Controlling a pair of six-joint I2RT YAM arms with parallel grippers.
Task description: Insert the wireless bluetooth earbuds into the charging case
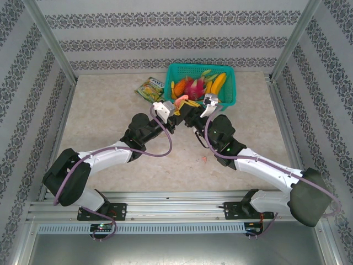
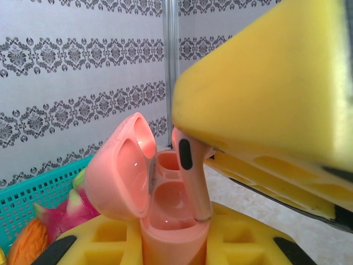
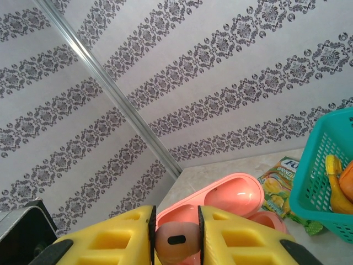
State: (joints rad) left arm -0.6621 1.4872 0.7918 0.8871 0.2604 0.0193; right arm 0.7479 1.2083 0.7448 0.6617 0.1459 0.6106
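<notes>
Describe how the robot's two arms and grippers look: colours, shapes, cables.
The left arm and right arm are white tubes between bulky black joint housings, each trailed by a purple cable. The left gripper and right gripper have yellow fingers with square recesses and black patches.

My two arms look the same. Each one is made of fat black parts and smooth white tubes. Right behind the left gripper (image 1: 177, 107) sits a small white block. A thin purple left cable (image 1: 170, 139) loops from there back along the arm. The right gripper (image 1: 194, 106) has the same white block and a purple right cable (image 1: 206, 135) of its own. A little green light (image 1: 226, 148) glows on the black part behind it. Up close, my left fingers (image 2: 99, 240) are bright yellow, with square pockets pressed in and black marks near the outer ends. My right fingers (image 3: 110, 240) match them: yellow, pockets, black marks.
</notes>
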